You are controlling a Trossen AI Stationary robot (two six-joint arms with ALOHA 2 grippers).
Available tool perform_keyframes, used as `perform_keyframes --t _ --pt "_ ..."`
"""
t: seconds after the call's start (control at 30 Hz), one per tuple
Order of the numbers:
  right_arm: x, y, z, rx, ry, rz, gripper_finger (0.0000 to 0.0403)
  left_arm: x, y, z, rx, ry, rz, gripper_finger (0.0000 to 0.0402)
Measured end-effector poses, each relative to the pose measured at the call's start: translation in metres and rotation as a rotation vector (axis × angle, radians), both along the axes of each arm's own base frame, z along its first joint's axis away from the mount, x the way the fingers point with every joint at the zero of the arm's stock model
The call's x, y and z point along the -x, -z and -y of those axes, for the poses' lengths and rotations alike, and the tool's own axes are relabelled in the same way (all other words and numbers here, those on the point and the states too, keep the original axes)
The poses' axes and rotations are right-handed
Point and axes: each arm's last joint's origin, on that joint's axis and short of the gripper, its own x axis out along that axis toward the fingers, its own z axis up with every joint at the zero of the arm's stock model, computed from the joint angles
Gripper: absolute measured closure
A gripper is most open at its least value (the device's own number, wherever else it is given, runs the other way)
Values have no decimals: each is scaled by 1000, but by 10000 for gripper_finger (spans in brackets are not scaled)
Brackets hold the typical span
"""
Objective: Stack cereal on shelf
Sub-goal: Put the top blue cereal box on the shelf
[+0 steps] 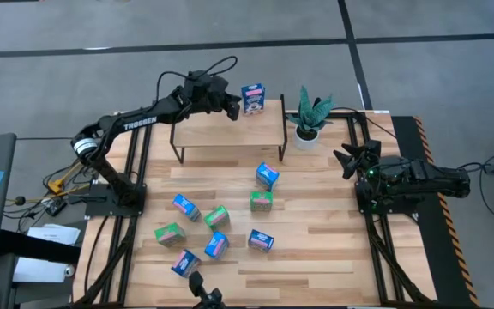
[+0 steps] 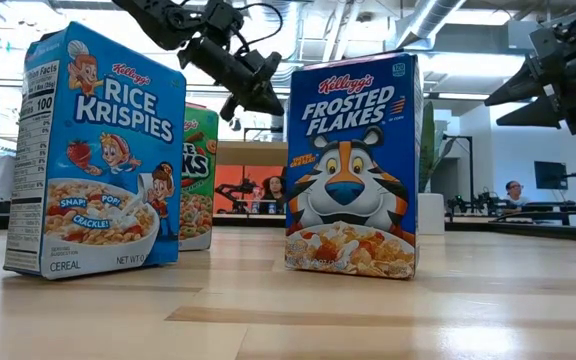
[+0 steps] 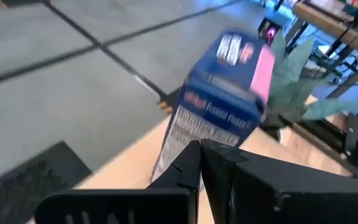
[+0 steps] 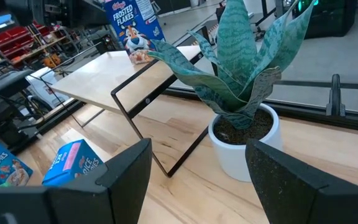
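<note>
One blue Frosted Flakes cereal box (image 1: 253, 97) stands upright, long axis vertical, at the far edge of the low light-wood shelf on black metal legs (image 1: 204, 129), near its right end. Bare board remains to its left. Just beside the box, the left gripper (image 1: 231, 108) hangs with fingers pressed together. Eight small boxes (image 1: 217, 245) lie scattered on the wooden tabletop (image 1: 316, 240). Near the potted green plant (image 1: 309, 116), the right gripper (image 1: 347, 160) is spread.

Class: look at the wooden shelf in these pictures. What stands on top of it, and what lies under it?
On the shelf stands one Frosted Flakes box, upright near its right end, with the left claw beside it. Nothing lies under it; only bare tabletop shows between its black legs.
</note>
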Motion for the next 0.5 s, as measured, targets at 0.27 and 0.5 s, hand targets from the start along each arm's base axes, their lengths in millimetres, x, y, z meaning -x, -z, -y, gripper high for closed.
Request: perform_keyframes --t 0.27,0.5 --pt "0 0 0 0 0 0 117 -4 -2 19 59 82 -27 401" --pt "0 0 0 0 0 1 117 -20 6 29 33 71 -29 401"
